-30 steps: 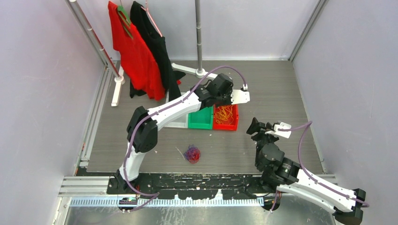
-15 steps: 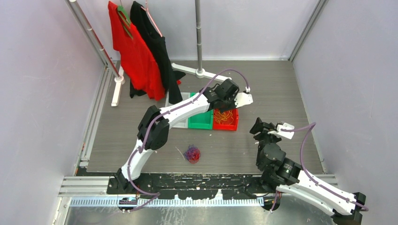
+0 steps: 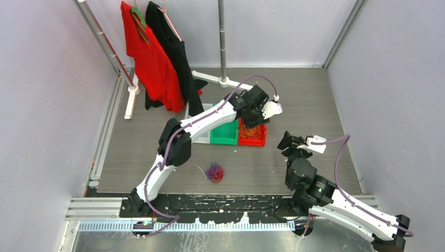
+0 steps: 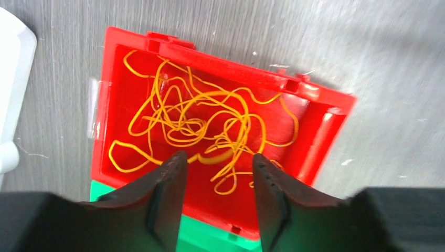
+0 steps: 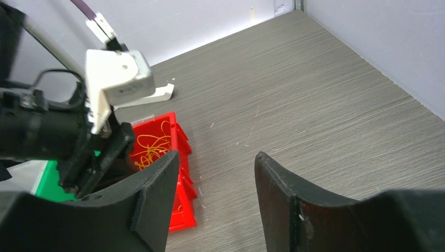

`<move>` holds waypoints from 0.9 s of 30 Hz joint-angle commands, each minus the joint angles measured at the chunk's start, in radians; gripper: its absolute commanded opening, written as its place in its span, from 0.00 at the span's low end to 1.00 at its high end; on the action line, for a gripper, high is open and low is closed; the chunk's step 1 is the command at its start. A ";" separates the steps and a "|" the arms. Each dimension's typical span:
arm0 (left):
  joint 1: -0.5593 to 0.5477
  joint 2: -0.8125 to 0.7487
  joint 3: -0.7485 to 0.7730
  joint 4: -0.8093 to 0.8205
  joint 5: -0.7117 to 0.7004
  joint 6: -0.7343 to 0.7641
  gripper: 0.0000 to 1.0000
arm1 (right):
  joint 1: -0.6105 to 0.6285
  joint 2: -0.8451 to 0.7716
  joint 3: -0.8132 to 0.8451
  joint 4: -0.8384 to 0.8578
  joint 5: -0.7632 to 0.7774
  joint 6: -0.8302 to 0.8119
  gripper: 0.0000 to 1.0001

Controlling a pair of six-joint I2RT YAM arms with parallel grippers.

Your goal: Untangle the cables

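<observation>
An orange-yellow cable [image 4: 202,123] lies in loose loops inside a red bin [image 4: 225,62]. My left gripper [image 4: 218,160] hangs just above it, open, with some of the cable still between its fingers. From above, the left gripper [image 3: 255,121] is over the red bin [image 3: 262,138]. A small wad of red and dark purple cables [image 3: 214,171] lies on the grey table in front of the bins, away from both grippers. My right gripper [image 3: 287,140] stands open to the right of the red bin. In the right wrist view the right gripper [image 5: 215,160] holds nothing, and the red bin [image 5: 181,137] is ahead on the left.
A green bin [image 3: 224,135] adjoins the red bin on its left, then a white bin [image 3: 198,139] partly under the left arm. A rack with a red shirt [image 3: 149,58] and a black shirt [image 3: 176,50] stands at the back left, and its pole base [image 3: 224,81] is behind the bins.
The left arm has come down lower over the red bin, and its gripper has gone from shut to open. The right gripper has barely shifted.
</observation>
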 commanded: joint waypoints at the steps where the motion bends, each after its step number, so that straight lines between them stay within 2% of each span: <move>1: 0.029 -0.065 0.113 -0.176 0.148 -0.043 0.57 | -0.010 -0.002 0.056 0.008 -0.011 0.020 0.59; 2: 0.036 -0.083 0.105 -0.188 0.174 -0.042 0.63 | -0.011 -0.004 0.057 0.008 -0.015 0.022 0.58; 5: 0.052 -0.126 0.070 -0.206 0.203 -0.033 0.70 | -0.012 -0.016 0.067 -0.009 -0.019 0.027 0.57; 10: 0.095 -0.161 0.107 -0.326 0.302 -0.031 0.98 | -0.013 0.000 0.100 -0.050 -0.052 0.038 0.58; 13: 0.122 -0.203 0.130 -0.437 0.357 -0.005 1.00 | -0.014 0.032 0.120 -0.076 -0.079 0.055 0.61; 17: 0.133 -0.326 0.013 -0.521 0.359 0.047 1.00 | -0.025 0.094 0.127 -0.058 -0.157 0.071 0.64; 22: 0.146 -0.545 -0.316 -0.520 0.364 0.073 1.00 | -0.113 0.270 0.155 0.014 -0.353 0.109 0.63; 27: 0.165 -0.746 -0.631 -0.421 0.394 0.058 0.99 | -0.332 0.519 0.234 0.067 -0.683 0.172 0.59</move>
